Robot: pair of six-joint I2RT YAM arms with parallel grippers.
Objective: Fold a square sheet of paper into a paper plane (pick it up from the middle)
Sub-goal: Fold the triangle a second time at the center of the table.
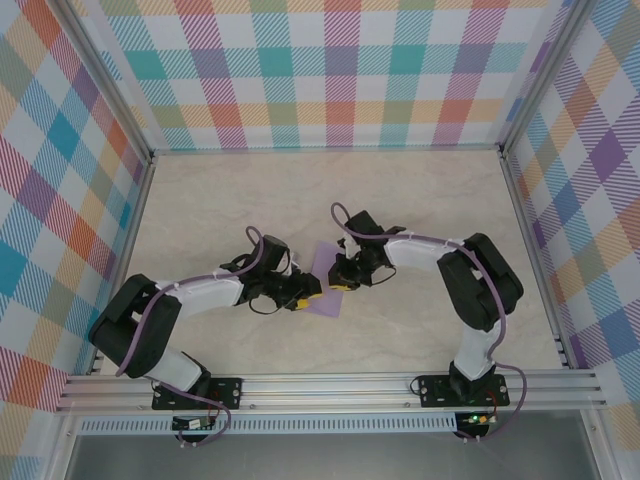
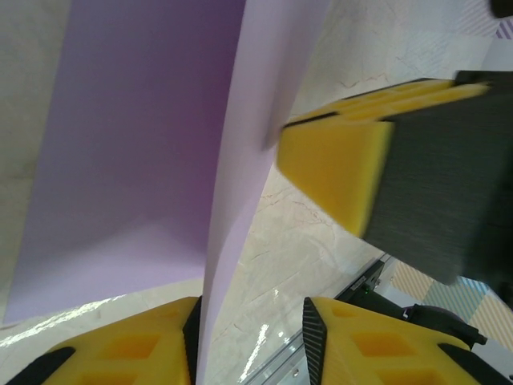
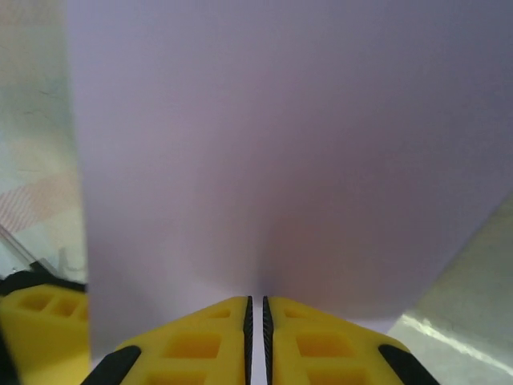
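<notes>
Both left hand [image 1: 309,291] and right hand [image 1: 343,283] crowd the raised paper [image 1: 325,257].

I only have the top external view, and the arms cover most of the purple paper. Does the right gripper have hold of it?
Observer: No. The right wrist view shows the right gripper shut on nothing, in front of the thin lavender-purple square sheet of paper.
Operator: And the left one?
Observer: The left gripper is open; the sheet's edge runs between its fingers, beside one pad, clear of the other.
Operator: Is the sheet flat?
Observer: No. The left wrist view shows it bent along a line into a darker panel and a paler one.
</notes>
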